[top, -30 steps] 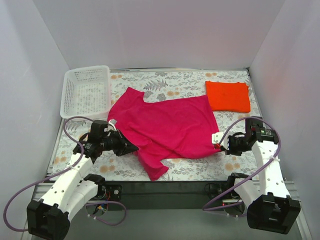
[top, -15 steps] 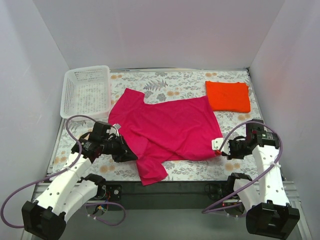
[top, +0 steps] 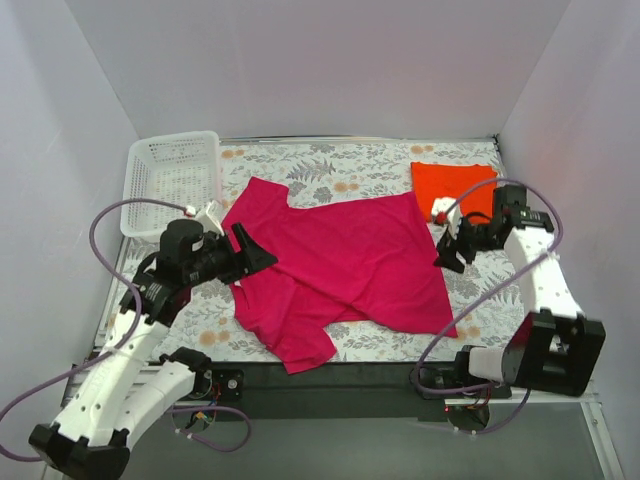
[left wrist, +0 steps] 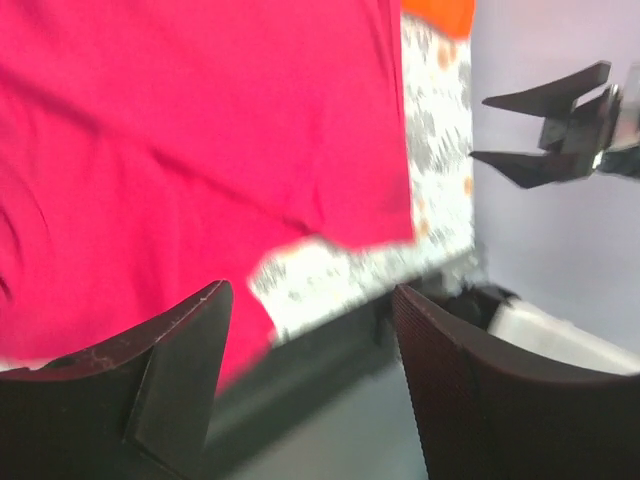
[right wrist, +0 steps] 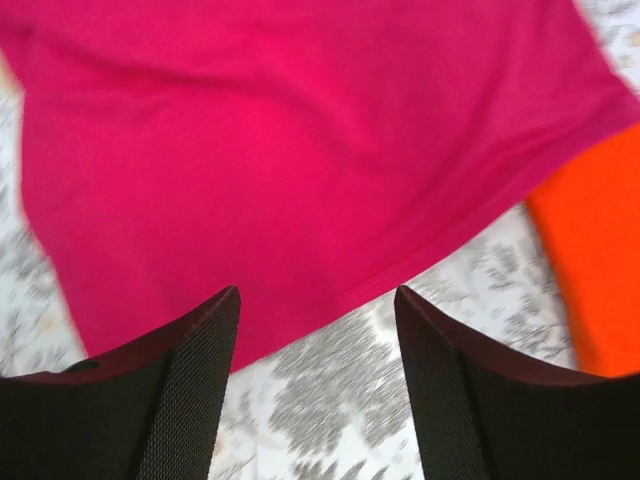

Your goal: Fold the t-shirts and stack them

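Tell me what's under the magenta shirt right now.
The floral table cover shows around most of its edges, with the orange-red shirt at the right; the magenta shirt lies spread out on it. Whatever sits beneath the cloth itself is covered, though no obvious bulge suggests anything there.

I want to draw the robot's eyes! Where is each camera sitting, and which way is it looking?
Top external: above and behind the arms, looking down at the table, white basket, magenta-pink t-shirt and folded orange-red t-shirt; both arms show.
Left wrist: on the left arm, looking past the open left fingers across the magenta-pink t-shirt to the right fingers.
Right wrist: on the right arm, looking down between the open right fingers at both shirts' edges.
Shared: all three views show both t-shirts.
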Robot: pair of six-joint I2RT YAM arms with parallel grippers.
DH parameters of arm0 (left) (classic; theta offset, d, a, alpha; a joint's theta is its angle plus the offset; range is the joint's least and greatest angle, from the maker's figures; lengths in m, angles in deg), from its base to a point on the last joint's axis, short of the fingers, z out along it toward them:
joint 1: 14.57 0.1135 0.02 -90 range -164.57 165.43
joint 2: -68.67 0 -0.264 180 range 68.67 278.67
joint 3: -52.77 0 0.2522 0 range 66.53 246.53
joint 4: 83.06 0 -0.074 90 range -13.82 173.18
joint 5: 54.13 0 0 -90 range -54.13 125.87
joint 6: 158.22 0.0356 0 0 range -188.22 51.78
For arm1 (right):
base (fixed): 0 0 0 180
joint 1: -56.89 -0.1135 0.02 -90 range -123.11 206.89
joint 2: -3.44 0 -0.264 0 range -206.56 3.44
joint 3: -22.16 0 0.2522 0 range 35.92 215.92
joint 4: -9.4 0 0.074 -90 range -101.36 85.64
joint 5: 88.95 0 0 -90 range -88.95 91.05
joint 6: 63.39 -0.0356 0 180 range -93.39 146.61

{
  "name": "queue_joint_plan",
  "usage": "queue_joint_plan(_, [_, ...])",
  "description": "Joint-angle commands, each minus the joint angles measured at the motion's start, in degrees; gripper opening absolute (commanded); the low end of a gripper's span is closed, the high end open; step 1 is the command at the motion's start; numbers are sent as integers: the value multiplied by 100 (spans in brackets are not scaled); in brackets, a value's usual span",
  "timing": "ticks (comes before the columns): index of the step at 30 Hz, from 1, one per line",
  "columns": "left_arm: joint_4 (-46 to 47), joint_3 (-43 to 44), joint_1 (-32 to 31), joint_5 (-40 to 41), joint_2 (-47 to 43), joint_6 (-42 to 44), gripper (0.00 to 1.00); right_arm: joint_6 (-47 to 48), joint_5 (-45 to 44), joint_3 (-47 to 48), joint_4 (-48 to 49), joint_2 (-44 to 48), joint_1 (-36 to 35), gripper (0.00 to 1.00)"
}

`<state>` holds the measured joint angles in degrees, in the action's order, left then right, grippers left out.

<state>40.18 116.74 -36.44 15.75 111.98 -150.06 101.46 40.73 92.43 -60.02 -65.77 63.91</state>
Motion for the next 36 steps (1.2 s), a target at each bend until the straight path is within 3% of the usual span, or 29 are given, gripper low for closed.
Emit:
queue_joint_plan(1, [1940, 75, -2, 1104, 1068, 806, 61, -2286, 576, 999, 1592, -1267, -113, 58])
queue_joint_plan(2, [2128, 207, 16, 1220, 1396, 941, 62, -2482, 471, 1576, 1602, -1601, -297, 52])
queue_joint_plan(5, [2454, 1014, 112, 1256, 2537, 1398, 62, -3166, 173, 2432, 1655, -2779, -605, 45])
queue_joint_plan(8, [2718, 1464, 252, 1117, 3137, 1592, 62, -3572, -309, 3495, 1681, -3817, -903, 42])
queue_joint_plan(17, [2912, 1308, 789, 676, 3316, 1786, 62, -4048, -1697, 5668, 1707, -5848, -1326, 44])
queue_joint_plan(24, [2912, 841, 877, 685, 2973, 1935, 62, -3829, -2658, 6012, 1690, -6368, -1441, 47])
queue_joint_plan(36, [2982, 226, 904, 720, 2613, 1909, 62, -3179, -2825, 5862, 1628, -6596, -1537, 47])
